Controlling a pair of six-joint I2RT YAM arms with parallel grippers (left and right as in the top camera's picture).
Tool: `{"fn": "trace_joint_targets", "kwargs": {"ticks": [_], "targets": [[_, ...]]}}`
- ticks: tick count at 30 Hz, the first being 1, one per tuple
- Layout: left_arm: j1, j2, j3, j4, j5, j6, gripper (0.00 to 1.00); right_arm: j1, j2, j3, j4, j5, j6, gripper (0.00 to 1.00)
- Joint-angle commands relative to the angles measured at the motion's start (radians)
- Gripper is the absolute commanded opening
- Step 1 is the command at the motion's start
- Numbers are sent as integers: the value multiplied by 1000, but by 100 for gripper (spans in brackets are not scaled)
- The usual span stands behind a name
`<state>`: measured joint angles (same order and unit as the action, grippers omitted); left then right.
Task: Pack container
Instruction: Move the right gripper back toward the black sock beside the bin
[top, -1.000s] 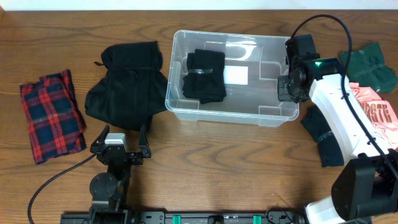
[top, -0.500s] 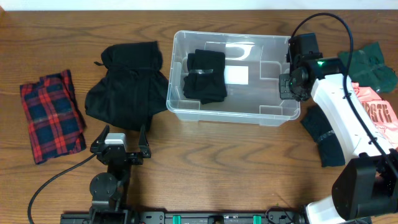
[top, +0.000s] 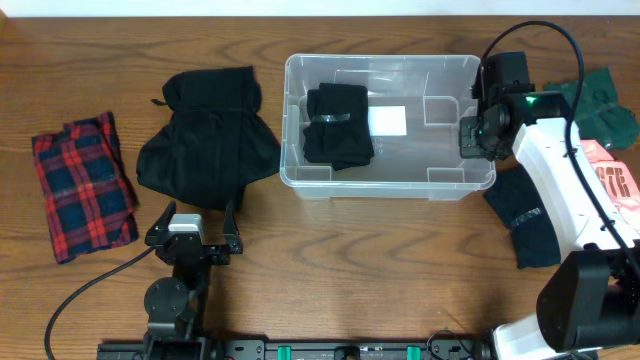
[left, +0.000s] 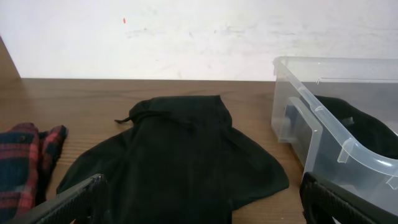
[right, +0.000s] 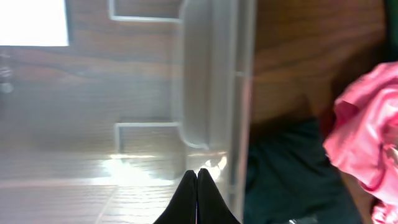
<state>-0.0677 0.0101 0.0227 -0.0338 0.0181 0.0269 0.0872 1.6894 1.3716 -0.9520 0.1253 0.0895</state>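
Note:
The container (top: 385, 190), a clear plastic bin, stands at the table's centre right. It holds a folded black garment (top: 338, 138) beside the white label (top: 388, 121) on its base. My right gripper (top: 478, 135) is at the bin's right wall. In the right wrist view its fingertips (right: 198, 177) are shut together, right against the moulded wall (right: 211, 81). My left gripper (top: 190, 228) is open and empty near the front edge. In the left wrist view it (left: 205, 199) faces a black garment (left: 180, 149), with the bin (left: 323, 124) to the right.
A loose black garment (top: 205, 135) lies left of the bin, with a red plaid cloth (top: 82, 185) at the far left. Right of the bin lie a green cloth (top: 600, 100), a pink cloth (top: 615, 175) and a dark cloth (top: 525, 220).
The bin has slid a little to the right together with my right gripper. The left arm has not moved.

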Motion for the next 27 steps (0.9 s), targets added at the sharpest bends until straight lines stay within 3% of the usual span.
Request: {"fn": "trace_joint_targets", "kwargs": {"ticks": [1, 11, 17, 27], "targets": [[-4, -6, -19, -37, -27, 6, 98, -9, -3, 10, -5, -55, -27, 1], [-4, -6, -19, -37, -27, 6, 98, -48, -139, 127, -100, -50, 5, 6], [-4, -6, -19, -37, -27, 6, 98, -207, -234, 127, -116, -50, 98, 4], [-4, -6, -19, -37, -27, 6, 98, -418, -236, 55, -162, -43, 169, 1]]}}
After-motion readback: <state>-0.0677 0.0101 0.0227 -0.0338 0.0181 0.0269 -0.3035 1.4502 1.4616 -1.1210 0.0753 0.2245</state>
